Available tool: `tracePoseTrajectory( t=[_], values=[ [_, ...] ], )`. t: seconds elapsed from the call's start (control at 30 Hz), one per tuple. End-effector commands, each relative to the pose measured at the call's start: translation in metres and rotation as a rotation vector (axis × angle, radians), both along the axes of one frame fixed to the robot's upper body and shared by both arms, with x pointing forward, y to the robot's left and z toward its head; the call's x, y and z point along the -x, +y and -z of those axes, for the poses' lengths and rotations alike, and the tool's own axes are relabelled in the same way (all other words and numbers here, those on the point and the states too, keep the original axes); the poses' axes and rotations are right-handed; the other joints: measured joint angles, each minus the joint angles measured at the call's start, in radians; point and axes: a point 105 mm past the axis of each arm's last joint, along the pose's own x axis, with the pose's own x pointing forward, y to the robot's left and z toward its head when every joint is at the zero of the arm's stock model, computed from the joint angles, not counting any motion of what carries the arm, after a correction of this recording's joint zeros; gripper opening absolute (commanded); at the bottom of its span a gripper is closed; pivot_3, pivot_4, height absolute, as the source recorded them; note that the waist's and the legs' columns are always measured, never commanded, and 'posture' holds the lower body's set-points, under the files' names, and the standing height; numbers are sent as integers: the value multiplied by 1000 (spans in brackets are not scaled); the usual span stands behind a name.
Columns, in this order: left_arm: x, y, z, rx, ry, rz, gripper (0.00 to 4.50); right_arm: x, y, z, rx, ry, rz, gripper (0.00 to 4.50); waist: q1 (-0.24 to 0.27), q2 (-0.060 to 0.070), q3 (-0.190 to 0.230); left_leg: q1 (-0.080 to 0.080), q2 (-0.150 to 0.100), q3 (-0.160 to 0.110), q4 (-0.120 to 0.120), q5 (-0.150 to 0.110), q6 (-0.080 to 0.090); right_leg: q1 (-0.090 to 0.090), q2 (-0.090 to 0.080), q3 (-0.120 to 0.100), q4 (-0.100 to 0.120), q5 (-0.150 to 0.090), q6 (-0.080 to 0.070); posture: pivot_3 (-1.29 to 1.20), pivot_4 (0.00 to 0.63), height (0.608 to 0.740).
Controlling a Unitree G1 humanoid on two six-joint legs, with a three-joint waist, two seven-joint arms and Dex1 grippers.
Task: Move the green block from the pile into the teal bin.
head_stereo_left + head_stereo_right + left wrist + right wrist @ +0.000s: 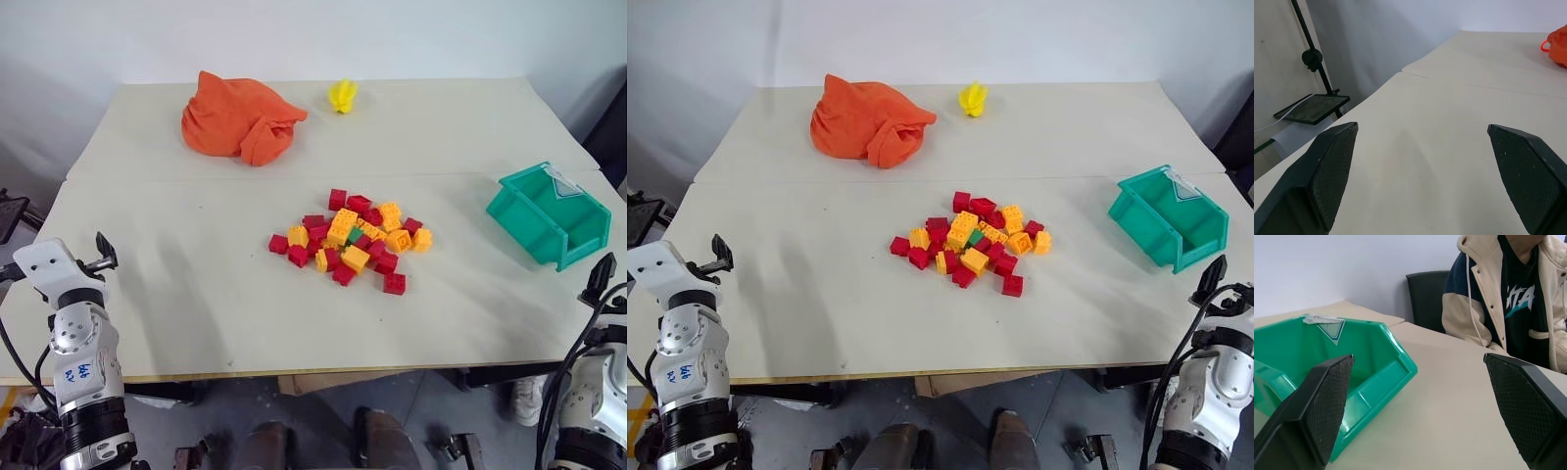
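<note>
Your left gripper (pixel 1420 171) spread wide over bare cream table (pixel 196 284), right gripper (pixel 1415 411) equally spread beside the teal bin (pixel 549 215), green block (pixel 356 235) buried mid-pile (pixel 353 241), white wall (pixel 294 39) behind, seated person (pixel 1513 298) at table's edge.

Soft, even daylight-like light falls on the pale table (pixel 196 274); shadows are faint and short under the pile (pixel 351 241) and the orange cloth (pixel 238 117); no glare; the head views are sharp throughout; in the wrist views the near fingertips (pixel 1327 166) look slightly soft.
</note>
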Motion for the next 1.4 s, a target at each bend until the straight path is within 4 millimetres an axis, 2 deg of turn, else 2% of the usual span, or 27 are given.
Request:
tracePoseTrajectory(
  t=[0.03,0.27,0.43,0.53,0.67,0.87,1.03,1.17,1.27,1.37,1.4],
  values=[
    [3,5,-12,-35,-23,-33,4500,1,1,-10,30,-31,-1,4461,0,0,0,0,0,0,0,0,0,0,0,0,0,0,0,0,150,740],
    [0,-4,-19,-16,-98,61,4500,-2,6,-15,37,-54,-40,4461,0,0,0,0,0,0,0,0,0,0,0,0,0,0,0,0,150,740],
    [-3,-11,-27,-79,-88,202,4500,-8,22,-32,93,-85,-181,4461,-1,0,0,0,0,0,0,0,0,0,0,0,0,0,0,0,150,740],
    [-5,-17,-32,-120,-67,362,4500,-11,41,-46,160,-89,-358,4461,-1,0,0,0,0,0,0,0,0,0,1,0,0,0,0,0,150,740],
    [-4,-40,-36,-253,11,661,4500,-16,72,-60,265,-32,-611,4461,-1,0,0,0,0,0,0,0,0,0,0,0,0,0,0,0,150,740],
    [3,-73,-40,-301,36,936,4500,-17,89,-73,335,23,-786,4461,2,0,0,-1,0,-1,0,0,1,0,0,-1,-1,0,0,0,150,740],
    [16,-104,-27,-361,118,1160,4500,-11,123,-63,425,159,-1059,4461,1,0,0,-1,1,-1,0,0,1,0,0,-1,-1,0,0,0,150,740],
    [29,-129,-6,-426,198,1332,4500,-2,146,-41,520,306,-1260,4461,1,0,0,-1,1,0,0,0,1,0,0,-1,-1,0,0,0,150,740],
    [43,-146,7,-434,216,1435,4500,2,150,-24,564,387,-1337,4461,2,0,0,-1,1,0,0,-1,1,0,0,-1,-2,0,0,0,150,740],
    [45,-145,8,-439,209,1444,4500,2,147,-17,565,409,-1361,4461,5,0,0,-1,0,0,0,-1,1,1,0,-1,-2,0,0,0,150,740],
    [44,-144,6,-442,206,1436,4500,2,146,-16,569,414,-1369,4288,6,0,0,-1,0,-1,0,-1,1,1,0,-2,-2,0,0,0,150,740]
  ],
)
